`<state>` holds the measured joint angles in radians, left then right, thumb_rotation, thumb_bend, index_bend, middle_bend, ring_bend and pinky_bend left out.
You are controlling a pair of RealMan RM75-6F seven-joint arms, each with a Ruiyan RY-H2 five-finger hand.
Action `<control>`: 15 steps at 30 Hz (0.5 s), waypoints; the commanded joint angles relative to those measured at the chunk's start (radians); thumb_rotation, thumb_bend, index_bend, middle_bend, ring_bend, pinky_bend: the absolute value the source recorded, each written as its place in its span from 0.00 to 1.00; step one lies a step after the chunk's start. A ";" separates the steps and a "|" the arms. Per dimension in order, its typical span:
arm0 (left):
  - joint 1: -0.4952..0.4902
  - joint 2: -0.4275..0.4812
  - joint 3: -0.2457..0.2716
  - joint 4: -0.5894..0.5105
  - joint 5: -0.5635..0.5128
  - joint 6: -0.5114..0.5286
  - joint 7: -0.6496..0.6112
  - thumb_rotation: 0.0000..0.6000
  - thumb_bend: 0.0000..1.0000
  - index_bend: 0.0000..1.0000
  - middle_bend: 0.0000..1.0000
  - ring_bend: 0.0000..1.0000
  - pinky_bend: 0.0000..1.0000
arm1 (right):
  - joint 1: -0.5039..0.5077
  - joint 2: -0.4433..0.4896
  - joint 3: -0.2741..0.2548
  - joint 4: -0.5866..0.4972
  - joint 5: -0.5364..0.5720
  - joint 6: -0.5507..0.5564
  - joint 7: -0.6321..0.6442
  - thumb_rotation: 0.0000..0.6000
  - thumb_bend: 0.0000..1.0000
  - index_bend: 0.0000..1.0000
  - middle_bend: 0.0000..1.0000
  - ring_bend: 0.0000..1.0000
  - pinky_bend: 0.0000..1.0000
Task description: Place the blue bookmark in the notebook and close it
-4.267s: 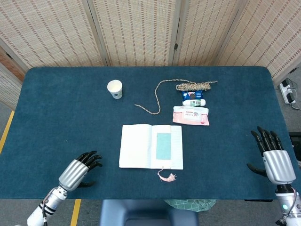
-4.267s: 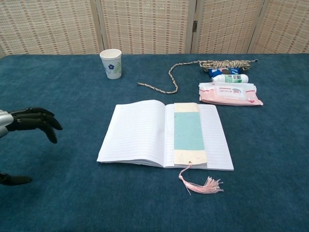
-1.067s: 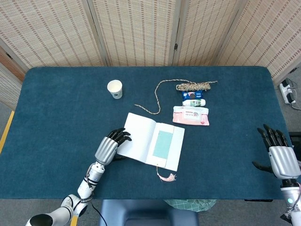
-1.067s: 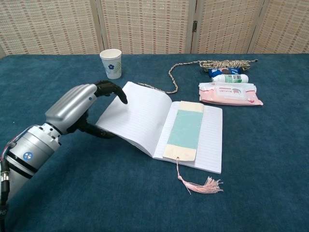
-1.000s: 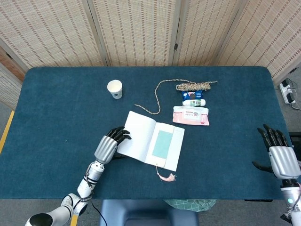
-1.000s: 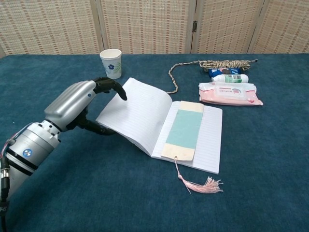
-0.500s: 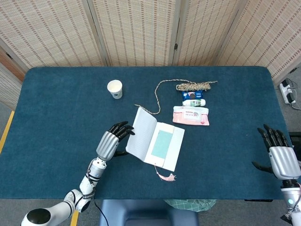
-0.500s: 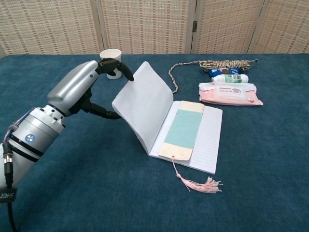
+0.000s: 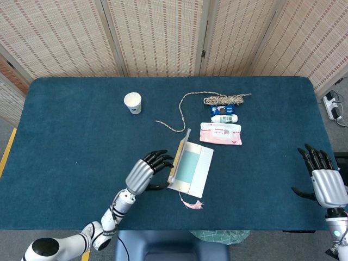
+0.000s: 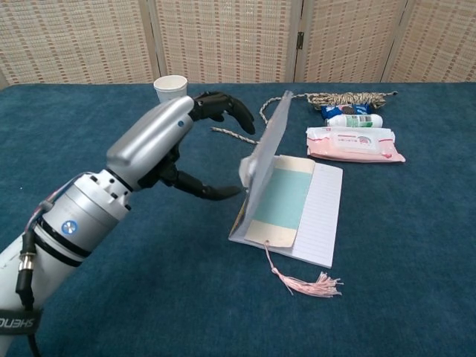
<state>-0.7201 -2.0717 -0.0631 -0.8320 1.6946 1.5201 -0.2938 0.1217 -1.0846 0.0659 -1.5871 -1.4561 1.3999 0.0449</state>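
The white lined notebook (image 9: 200, 169) (image 10: 318, 216) lies near the table's middle, its left half raised almost upright. The blue bookmark (image 9: 188, 165) (image 10: 286, 198) rests flat on the right page, its pink tassel (image 9: 192, 204) (image 10: 312, 284) trailing off the near edge. My left hand (image 9: 148, 171) (image 10: 175, 145) is just left of the raised half, fingers spread, with the fingertips (image 10: 242, 119) just short of its outer side. My right hand (image 9: 321, 179) hovers open at the table's right edge, far from the notebook; the chest view does not show it.
A paper cup (image 9: 132, 102) (image 10: 170, 93) stands at the back left. A coiled rope (image 9: 223, 99) (image 10: 349, 99), a small bottle (image 9: 224, 118) (image 10: 355, 120) and a pink wipes pack (image 9: 220, 134) (image 10: 355, 144) lie behind the notebook. Folding screens close off the back.
My left hand has swung rightward, lifting the notebook's left half from a steep tilt to nearly upright. The bookmark stays on the right page. The right hand has not moved.
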 commanded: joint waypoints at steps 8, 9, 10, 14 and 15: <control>-0.013 -0.020 0.052 -0.082 0.063 -0.026 0.085 1.00 0.17 0.40 0.31 0.20 0.28 | -0.002 0.009 -0.004 -0.003 -0.010 0.000 0.016 1.00 0.09 0.00 0.00 0.00 0.00; -0.014 -0.019 0.048 -0.077 0.059 -0.030 0.088 1.00 0.17 0.40 0.31 0.20 0.28 | -0.003 0.011 -0.004 -0.003 -0.011 0.001 0.019 1.00 0.09 0.00 0.00 0.00 0.00; -0.013 -0.017 0.043 -0.075 0.054 -0.033 0.087 1.00 0.17 0.40 0.31 0.19 0.28 | -0.003 0.012 -0.005 -0.004 -0.012 0.002 0.021 1.00 0.09 0.00 0.00 0.00 0.00; -0.014 0.011 0.015 -0.079 0.026 -0.052 0.075 1.00 0.17 0.40 0.31 0.19 0.27 | -0.004 0.015 -0.005 -0.003 -0.014 0.003 0.026 1.00 0.09 0.00 0.00 0.00 0.00; -0.012 0.030 0.012 -0.094 0.015 -0.066 0.069 1.00 0.17 0.40 0.31 0.19 0.27 | -0.004 0.014 -0.006 -0.002 -0.015 0.001 0.026 1.00 0.09 0.00 0.00 0.00 0.00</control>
<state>-0.7333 -2.0617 -0.0428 -0.9123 1.7240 1.4699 -0.2169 0.1178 -1.0701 0.0599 -1.5896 -1.4707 1.4006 0.0706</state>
